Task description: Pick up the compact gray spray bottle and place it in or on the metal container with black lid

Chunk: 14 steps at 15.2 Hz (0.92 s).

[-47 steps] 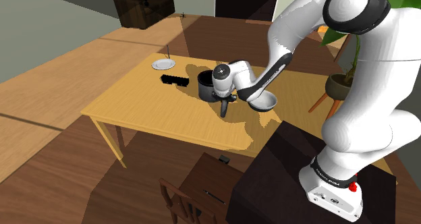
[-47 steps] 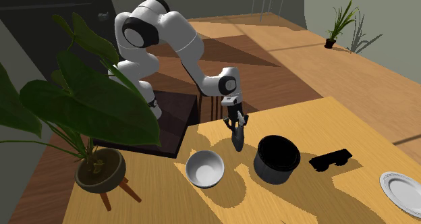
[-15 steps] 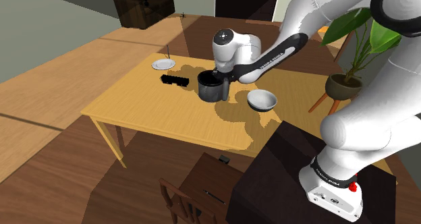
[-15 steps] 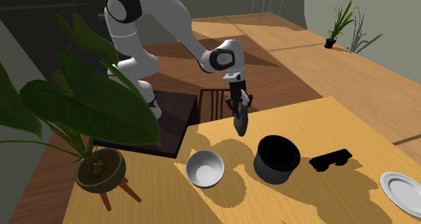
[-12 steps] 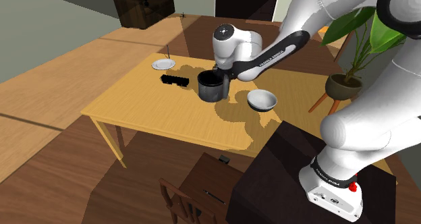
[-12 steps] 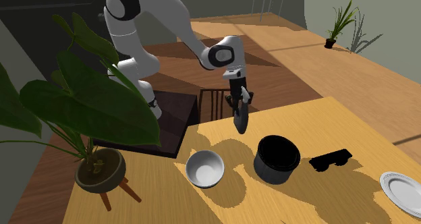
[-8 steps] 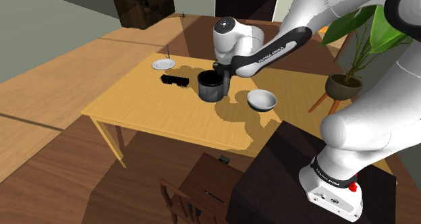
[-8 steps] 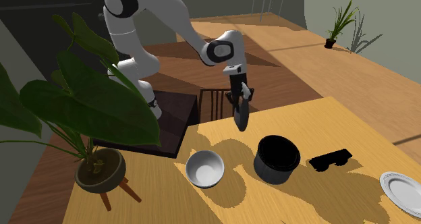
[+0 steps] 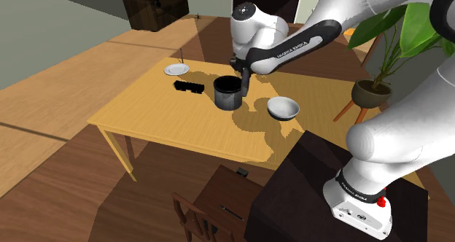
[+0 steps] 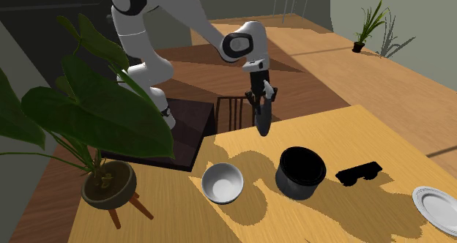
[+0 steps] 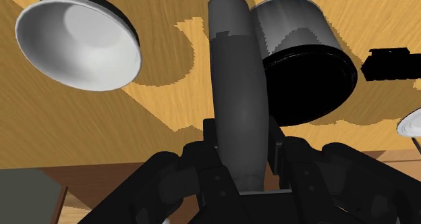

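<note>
Shoulder view: the black gripper hangs from the white arm at upper centre of the frame, pointing down, just above the right rim of the grey metal pot. The dark spray bottle is hard to tell from the fingers here. The wooden table also carries a white bowl right of the pot, a flat black object left of it and a white plate further back.

Second exterior view: the gripper is clamped on the dark grey spray bottle, which hangs upright in the air over the table's far edge, above and left of the pot, touching nothing else. The bowl sits lower left of it. A potted plant stands at left.

Wrist view: the fingers clasp the bottle on both sides. The bottle sits between the bowl and the black-topped pot, with its tip at the pot's wall.
</note>
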### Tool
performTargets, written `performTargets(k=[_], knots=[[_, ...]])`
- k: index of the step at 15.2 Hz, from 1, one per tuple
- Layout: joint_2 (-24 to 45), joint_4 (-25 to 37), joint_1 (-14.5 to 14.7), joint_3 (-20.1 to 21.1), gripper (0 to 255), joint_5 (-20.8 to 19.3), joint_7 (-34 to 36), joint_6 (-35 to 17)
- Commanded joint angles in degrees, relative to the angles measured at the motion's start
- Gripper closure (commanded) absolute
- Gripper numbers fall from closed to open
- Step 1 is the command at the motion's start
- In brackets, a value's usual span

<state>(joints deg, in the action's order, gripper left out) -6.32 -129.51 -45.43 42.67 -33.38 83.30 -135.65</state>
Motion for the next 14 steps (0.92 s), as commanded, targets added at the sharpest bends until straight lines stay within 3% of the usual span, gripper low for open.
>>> performTargets(k=[1, 6, 14], knots=[[2.5, 2.9, -0.5, 0.2, 255, -1.5, 0.1, 1.3], [16.3, 15.9, 0.0, 0.1, 255, -11.3, 2.9, 6.7], [36.2, 40.3, 7.5, -4.3, 255, -19.7, -0.2, 15.3]])
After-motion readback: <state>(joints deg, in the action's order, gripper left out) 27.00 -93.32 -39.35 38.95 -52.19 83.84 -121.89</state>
